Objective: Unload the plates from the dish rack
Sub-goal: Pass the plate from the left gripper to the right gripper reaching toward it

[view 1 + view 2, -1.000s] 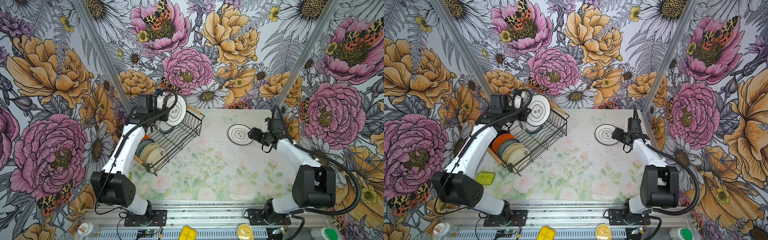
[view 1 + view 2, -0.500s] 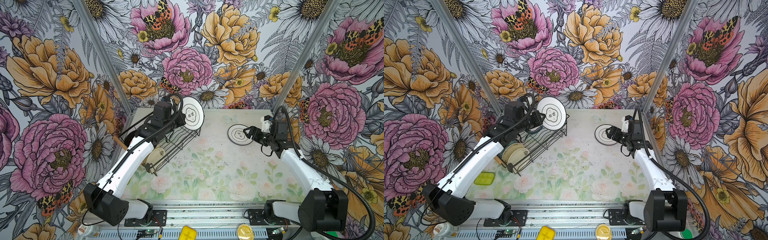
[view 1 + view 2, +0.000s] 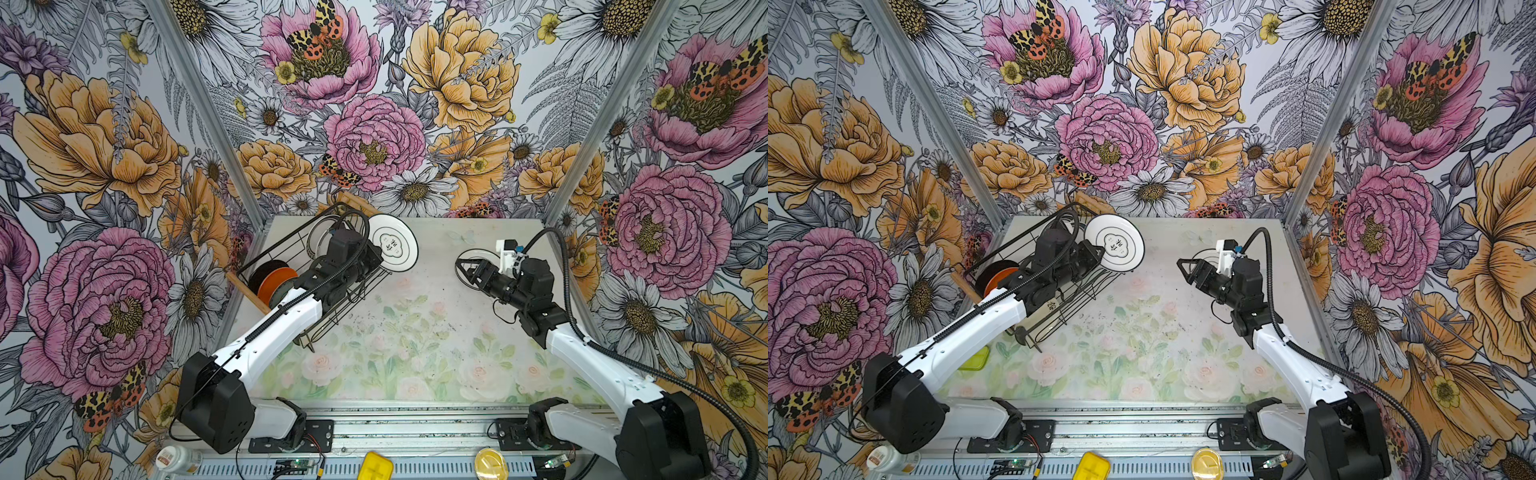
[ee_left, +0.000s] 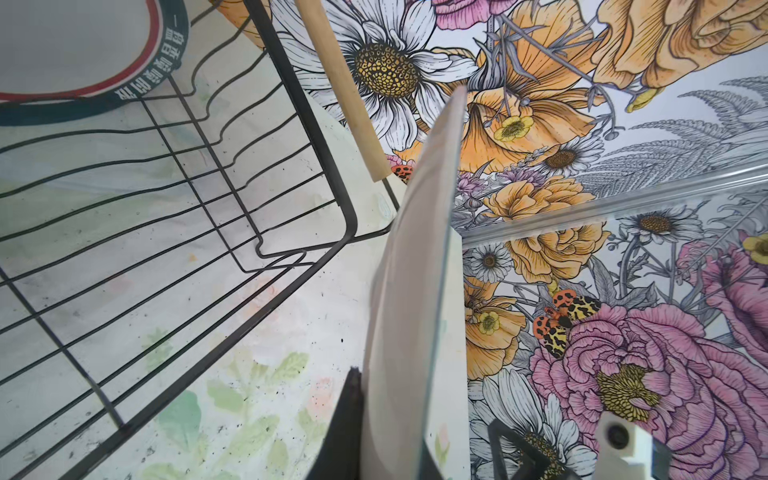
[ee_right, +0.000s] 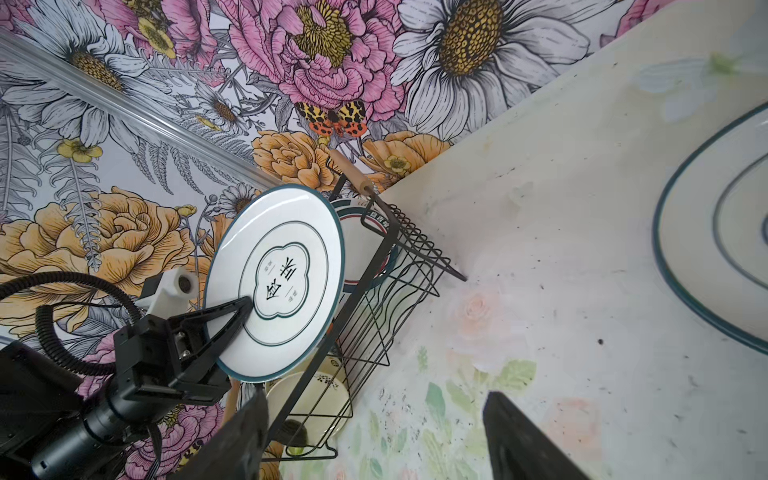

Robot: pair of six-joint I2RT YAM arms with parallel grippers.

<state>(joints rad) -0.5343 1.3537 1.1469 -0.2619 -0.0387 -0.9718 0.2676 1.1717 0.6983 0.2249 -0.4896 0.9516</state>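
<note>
White plate (image 3: 392, 249) pinched at its edge, just outside the rack (image 4: 311, 124).
Your left claw (image 5: 243, 307) is clamped on the plate's rim and holds it upright beside the rack's far corner. That hold looks shallow, so a fast swing could let the plate slip or clip the wire. Your right claw (image 3: 463, 270) hangs apart over the second plate (image 5: 698, 249), which lies flat; crossing paths risks a knock.

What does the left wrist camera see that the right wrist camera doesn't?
Only the left wrist camera: the held plate, pinched in the left claw, edge-on like a thin sliver. Only the right wrist camera: that plate's printed face, and another plate lying flat on the table. Both: the black dish rack and its wooden handle.
</note>
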